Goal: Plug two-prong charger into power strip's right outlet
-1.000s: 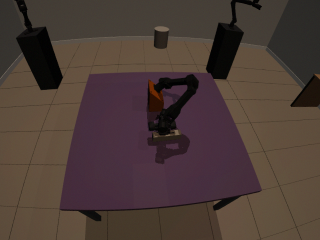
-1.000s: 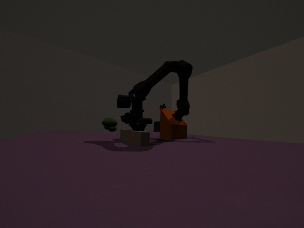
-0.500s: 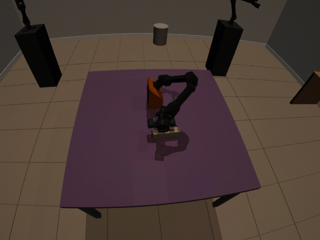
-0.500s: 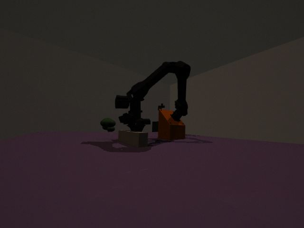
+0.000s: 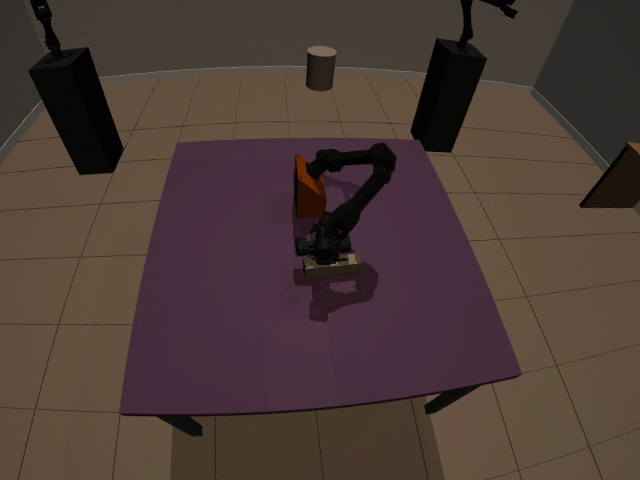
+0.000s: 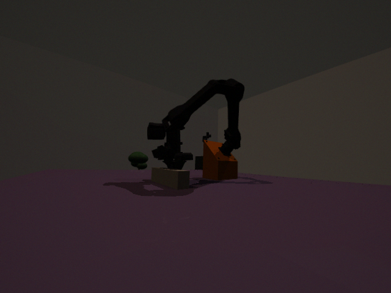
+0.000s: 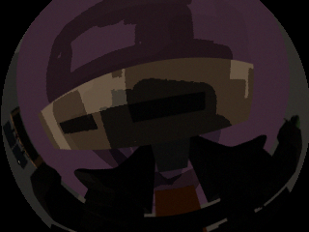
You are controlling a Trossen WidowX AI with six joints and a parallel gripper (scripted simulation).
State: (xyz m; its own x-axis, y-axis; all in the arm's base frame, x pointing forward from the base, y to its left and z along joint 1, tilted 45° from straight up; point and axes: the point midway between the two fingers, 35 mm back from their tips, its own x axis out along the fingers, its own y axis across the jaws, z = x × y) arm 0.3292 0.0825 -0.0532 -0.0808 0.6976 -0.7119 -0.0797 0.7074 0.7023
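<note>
A dark, blocky two-prong charger (image 7: 169, 106) is clamped in the jaws of the gripper (image 5: 324, 252) and held directly over the beige power strip (image 6: 170, 177), which lies near the middle of the purple table (image 5: 217, 320). An orange wedge-shaped base (image 5: 308, 192) stands toward the far edge.

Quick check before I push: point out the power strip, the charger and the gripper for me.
Power strip (image 6: 164, 177), exterior view: its pale front side face.
Charger (image 7: 169, 106), wrist view: its dark body over the strip's top.
Gripper (image 7: 173, 161), wrist view: midway between the fingertips, shut on the charger.
</note>
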